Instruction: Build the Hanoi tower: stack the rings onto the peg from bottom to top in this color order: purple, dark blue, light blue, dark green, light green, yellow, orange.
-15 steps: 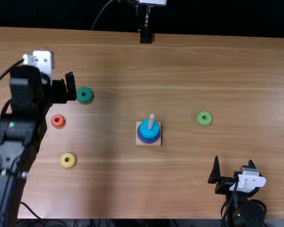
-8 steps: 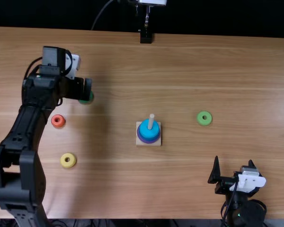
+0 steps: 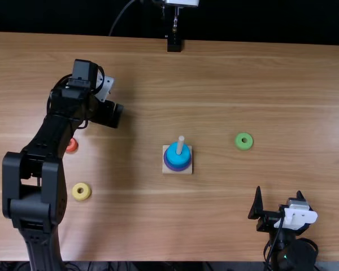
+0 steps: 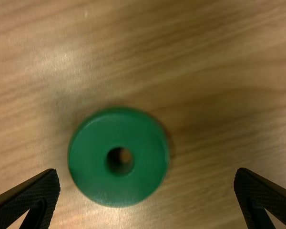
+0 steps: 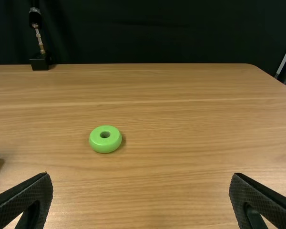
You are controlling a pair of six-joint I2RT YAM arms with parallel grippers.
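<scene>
My left gripper (image 3: 114,115) hangs over the table's left part. In the left wrist view the dark green ring (image 4: 118,157) lies flat beyond the fingers of my left gripper (image 4: 147,183), which is open and touches nothing. A square base (image 3: 166,169) with a peg (image 3: 180,145) carries a light blue ring (image 3: 178,157) above a darker blue-purple edge (image 3: 177,169). My right gripper (image 3: 279,204) stands at the lower right; in its wrist view my right gripper (image 5: 141,183) is open. The light green ring (image 3: 244,141) lies right of the base.
The orange ring (image 3: 72,145), partly covered by the left arm, and the yellow ring (image 3: 81,191) lie on the left side of the table. A black-footed stand (image 3: 174,43) is at the far edge.
My left gripper has moved to the right and a little nearer, and now covers the dark green ring from above. The right arm and the stack have kept still.
</scene>
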